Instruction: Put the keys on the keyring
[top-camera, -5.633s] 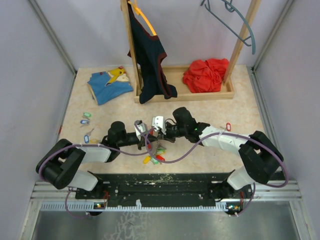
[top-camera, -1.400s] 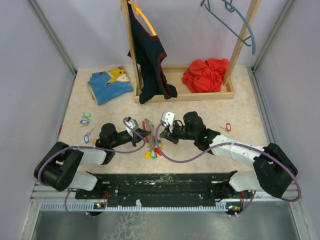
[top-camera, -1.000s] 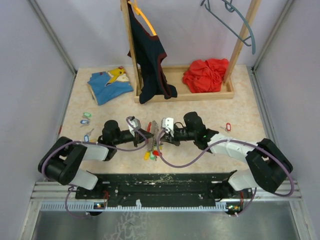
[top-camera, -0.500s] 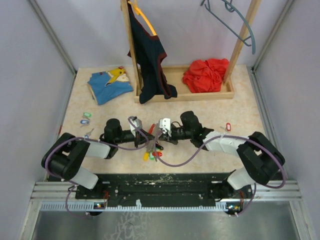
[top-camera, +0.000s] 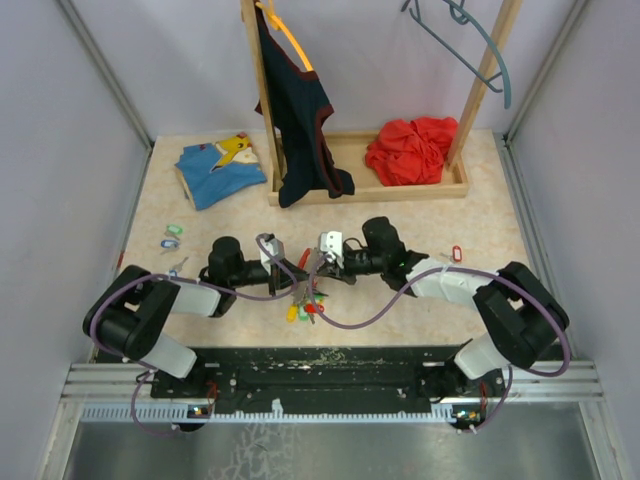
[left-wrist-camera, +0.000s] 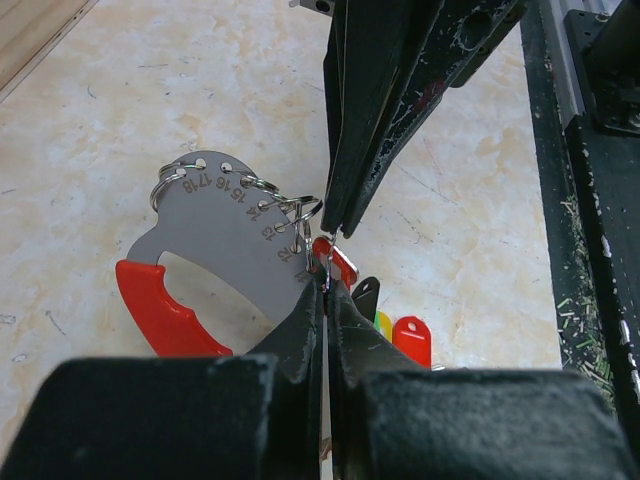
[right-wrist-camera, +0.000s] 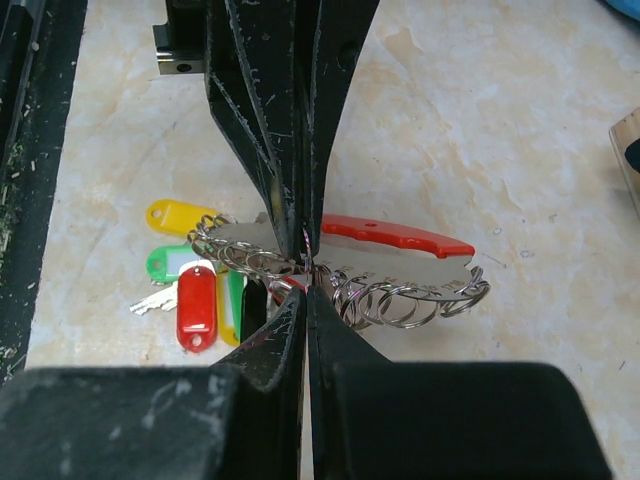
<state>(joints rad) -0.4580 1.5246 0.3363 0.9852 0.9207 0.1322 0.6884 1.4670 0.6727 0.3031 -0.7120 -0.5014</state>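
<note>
Threading stance at the keyring plate.
Left gripper and right gripper jaws are pinched narrow, opposed at one split ring, judged steadied for threading.

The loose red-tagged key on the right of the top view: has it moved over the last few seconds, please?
No. The red-tagged key lies where it was, the same way off the wooden rack base's right end.

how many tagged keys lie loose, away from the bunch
4: small silver keys with a green tag, a blue tag, and a third beside the left arm; one with a red tag at right. Arms may hide more.
</note>
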